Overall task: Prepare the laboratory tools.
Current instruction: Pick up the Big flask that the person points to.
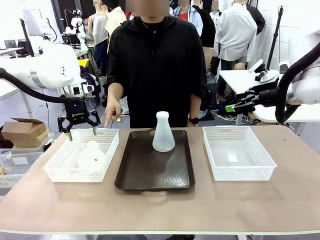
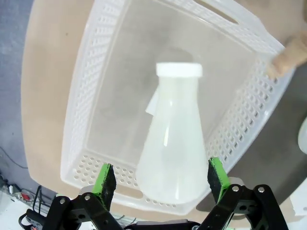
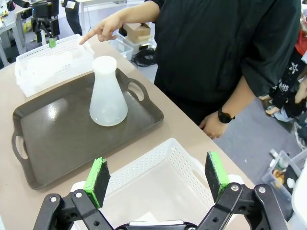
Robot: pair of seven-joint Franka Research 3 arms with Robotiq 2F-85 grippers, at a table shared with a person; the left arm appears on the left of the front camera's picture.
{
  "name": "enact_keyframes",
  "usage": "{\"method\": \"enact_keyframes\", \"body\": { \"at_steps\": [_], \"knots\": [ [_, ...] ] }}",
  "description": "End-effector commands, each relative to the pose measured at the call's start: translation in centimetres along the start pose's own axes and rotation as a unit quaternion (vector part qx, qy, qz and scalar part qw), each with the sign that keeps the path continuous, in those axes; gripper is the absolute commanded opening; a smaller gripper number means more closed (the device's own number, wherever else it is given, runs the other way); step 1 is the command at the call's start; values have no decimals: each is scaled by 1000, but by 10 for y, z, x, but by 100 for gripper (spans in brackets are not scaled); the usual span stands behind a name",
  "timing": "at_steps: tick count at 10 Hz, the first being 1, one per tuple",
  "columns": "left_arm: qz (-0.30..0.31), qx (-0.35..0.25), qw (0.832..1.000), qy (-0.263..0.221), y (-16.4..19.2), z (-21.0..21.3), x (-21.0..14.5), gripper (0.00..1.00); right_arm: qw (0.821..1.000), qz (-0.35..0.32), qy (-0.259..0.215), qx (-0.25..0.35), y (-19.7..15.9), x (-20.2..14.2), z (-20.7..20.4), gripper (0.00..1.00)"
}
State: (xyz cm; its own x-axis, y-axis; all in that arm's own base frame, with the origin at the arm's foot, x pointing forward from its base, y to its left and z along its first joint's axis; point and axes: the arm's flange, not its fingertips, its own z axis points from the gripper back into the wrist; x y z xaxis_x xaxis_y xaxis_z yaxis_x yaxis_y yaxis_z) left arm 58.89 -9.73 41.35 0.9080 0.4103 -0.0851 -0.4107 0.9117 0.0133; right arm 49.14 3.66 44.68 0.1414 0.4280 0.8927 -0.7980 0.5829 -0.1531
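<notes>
The left claw [image 1: 82, 133] hangs spread wide just over a flask [image 1: 92, 156] in the white basket [image 1: 55, 172] on the table [image 1: 150, 210] — the other flask [image 1: 163, 132] stands on the dark tray [image 1: 150, 172] — and the right claw [image 3: 157, 179] is spread wide too.

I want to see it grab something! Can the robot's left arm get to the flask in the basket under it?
Probably yes. The left gripper hangs open above the left basket, the flask inside is uncovered, and the person's hand points at the far rim, off to one side.
</notes>
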Motion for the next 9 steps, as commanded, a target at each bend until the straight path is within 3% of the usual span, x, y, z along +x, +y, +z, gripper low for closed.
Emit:
{"method": "enact_keyframes", "body": {
  "at_steps": [1,6,9],
  "knots": [
    [11,10,999,-32,-1,-7,4,100,1000,-1,3,1,1,0,0,100],
    [-20,-61,993,-103,-8,-47,6,100,1000,-1,3,1,1,0,0,100],
    [-18,-30,994,-100,-12,-55,14,100,1000,-1,3,1,1,0,0,100]
  ]
}}
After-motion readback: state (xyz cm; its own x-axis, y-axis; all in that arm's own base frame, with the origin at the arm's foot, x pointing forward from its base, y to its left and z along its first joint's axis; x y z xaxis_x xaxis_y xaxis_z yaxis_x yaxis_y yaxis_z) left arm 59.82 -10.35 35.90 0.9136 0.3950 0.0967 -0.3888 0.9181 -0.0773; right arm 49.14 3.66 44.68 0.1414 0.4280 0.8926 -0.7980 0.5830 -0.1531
